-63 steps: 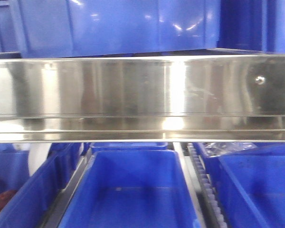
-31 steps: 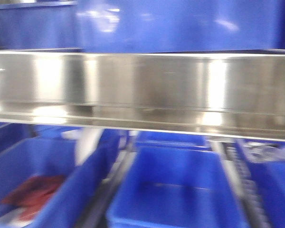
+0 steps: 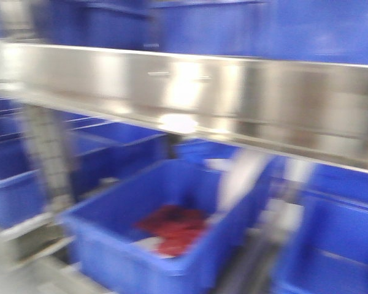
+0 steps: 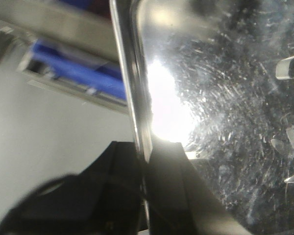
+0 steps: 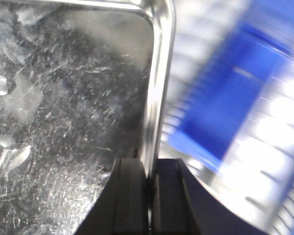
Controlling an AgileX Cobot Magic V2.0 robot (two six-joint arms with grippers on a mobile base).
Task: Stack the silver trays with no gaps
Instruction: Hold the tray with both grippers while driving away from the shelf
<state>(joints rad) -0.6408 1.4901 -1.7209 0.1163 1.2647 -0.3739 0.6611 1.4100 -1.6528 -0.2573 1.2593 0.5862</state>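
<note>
A scratched, shiny silver tray (image 4: 225, 98) fills the right of the left wrist view. My left gripper (image 4: 144, 156) is shut on its thin left rim (image 4: 132, 88), one dark finger on each side. In the right wrist view the silver tray (image 5: 63, 98) fills the left side. There my right gripper (image 5: 148, 171) is shut on the right rim (image 5: 159, 83) below a rounded corner. The front view shows neither the tray nor the grippers.
A long flat steel rail (image 3: 233, 98) crosses the blurred front view. Below it stand deep blue bins, and the middle bin (image 3: 110, 257) holds something red (image 3: 175, 229). More blue bins (image 5: 225, 98) lie to the right of the tray, and a grey surface (image 4: 49, 137) lies to its left.
The front view has swung left: the bin with the red contents has slid from the lower left to the middle, and the rail now slants. The picture is motion-blurred.
</note>
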